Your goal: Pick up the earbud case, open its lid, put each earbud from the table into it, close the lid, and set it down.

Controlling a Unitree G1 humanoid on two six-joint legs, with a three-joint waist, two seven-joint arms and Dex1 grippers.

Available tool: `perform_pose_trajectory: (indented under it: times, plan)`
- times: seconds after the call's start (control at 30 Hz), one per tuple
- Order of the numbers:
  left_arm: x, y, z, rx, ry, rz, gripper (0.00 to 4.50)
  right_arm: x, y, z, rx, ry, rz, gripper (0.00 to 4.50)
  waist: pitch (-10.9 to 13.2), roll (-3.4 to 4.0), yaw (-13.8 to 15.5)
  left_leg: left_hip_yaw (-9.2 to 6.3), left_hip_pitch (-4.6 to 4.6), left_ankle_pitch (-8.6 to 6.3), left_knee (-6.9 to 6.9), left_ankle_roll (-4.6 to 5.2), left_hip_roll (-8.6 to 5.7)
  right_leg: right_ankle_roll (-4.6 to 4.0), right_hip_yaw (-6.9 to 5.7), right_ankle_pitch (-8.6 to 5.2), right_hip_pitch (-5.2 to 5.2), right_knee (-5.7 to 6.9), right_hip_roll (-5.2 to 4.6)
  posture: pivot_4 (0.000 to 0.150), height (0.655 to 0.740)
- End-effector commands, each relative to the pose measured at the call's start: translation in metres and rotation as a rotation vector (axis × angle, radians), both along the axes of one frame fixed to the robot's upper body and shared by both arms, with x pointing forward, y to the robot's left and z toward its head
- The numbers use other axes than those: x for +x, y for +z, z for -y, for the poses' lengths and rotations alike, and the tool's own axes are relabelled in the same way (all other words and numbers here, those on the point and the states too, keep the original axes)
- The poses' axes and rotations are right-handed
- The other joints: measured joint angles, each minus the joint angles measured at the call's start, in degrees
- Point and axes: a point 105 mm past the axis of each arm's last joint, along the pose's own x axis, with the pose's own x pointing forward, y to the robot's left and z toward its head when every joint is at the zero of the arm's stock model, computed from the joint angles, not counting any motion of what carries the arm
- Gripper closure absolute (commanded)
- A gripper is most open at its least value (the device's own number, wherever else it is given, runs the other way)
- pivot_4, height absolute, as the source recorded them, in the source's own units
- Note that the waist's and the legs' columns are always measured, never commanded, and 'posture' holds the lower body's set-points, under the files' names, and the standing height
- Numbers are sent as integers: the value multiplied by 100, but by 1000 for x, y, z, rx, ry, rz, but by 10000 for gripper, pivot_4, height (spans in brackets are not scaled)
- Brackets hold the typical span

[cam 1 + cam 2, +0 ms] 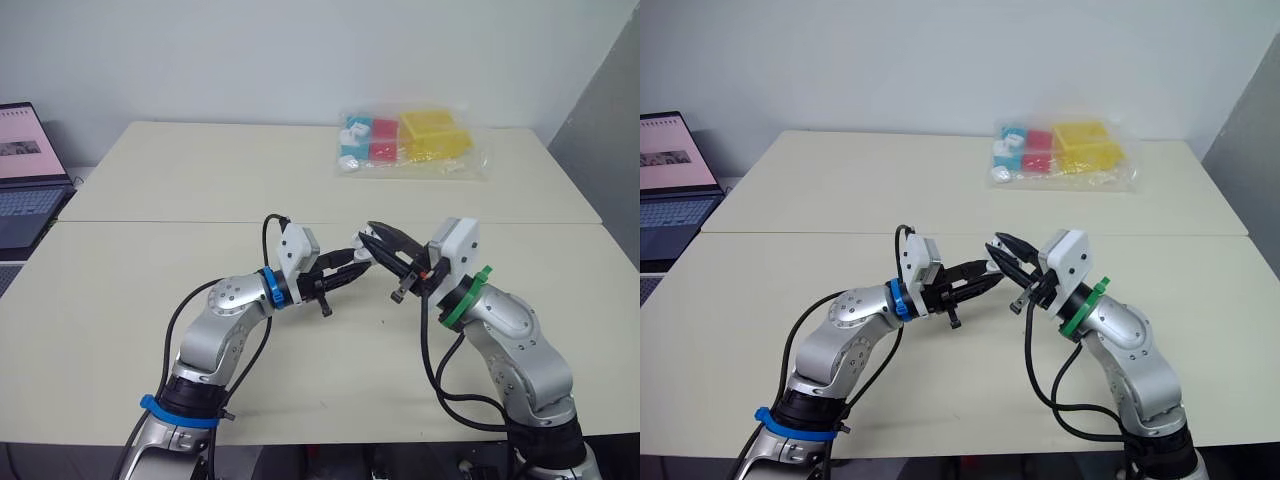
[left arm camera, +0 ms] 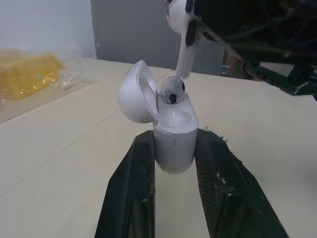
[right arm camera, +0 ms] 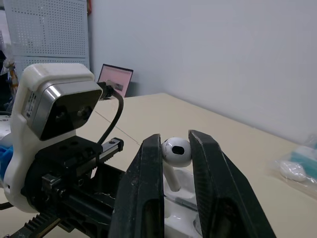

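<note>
**Head camera:** The two arms faced each other over the middle of the desk (image 1: 150, 190). The left gripper (image 1: 356, 262) pointed in from its side with its fingers clamped on the white earbud case (image 1: 361, 243). The right gripper (image 1: 384, 243) tilted toward it from the opposite side, its fingertips nearly touching the left's.

**Left wrist camera:** The case stood upright between the two black fingers (image 2: 130, 193), gripped by its lower body. Its lid (image 2: 134, 94) was open and tipped back to one side. One earbud (image 2: 172, 92) sat in the well farther from the finger roots, and the nearer well lay bare. The second earbud (image 2: 184, 49) hung just above and beyond the fingertips, stem pointing down at the case mouth. Its tip was close over the seated one, though whether it stood over the bare well could not be told from that angle.

**Right wrist camera:** The right fingers (image 3: 143, 198) were pinched narrowly on the second earbud's head. The stem ran down between them toward the open case just under the fingertips. The coming move looked to turn on lining the stem's long axis up with the bare well, then lowering it. The right arm carried the bud, and the left had only to hold the case.
</note>
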Motion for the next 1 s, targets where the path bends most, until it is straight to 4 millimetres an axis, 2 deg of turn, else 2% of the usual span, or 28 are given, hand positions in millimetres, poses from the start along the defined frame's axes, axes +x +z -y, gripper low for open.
perform_pose_trajectory:
  times: [0.03, 1.0]
  plan:
    - [0, 10, -2, -21, -2, 43, 37217, -4, 6, -1, 17, -4, 51, 40936, 0, 0, 1, -1, 0, 0, 0, 0, 0, 0, -1, 0, 0, 0, 0, 1500, 7359]
    - [-1, 11, -2, -27, -6, 45, 37217, 2, -18, -5, 33, -24, -24, 40936, 0, 0, 2, 1, -2, 0, -1, 0, 0, 0, 1, 0, 0, -3, 0, 1500, 7359]
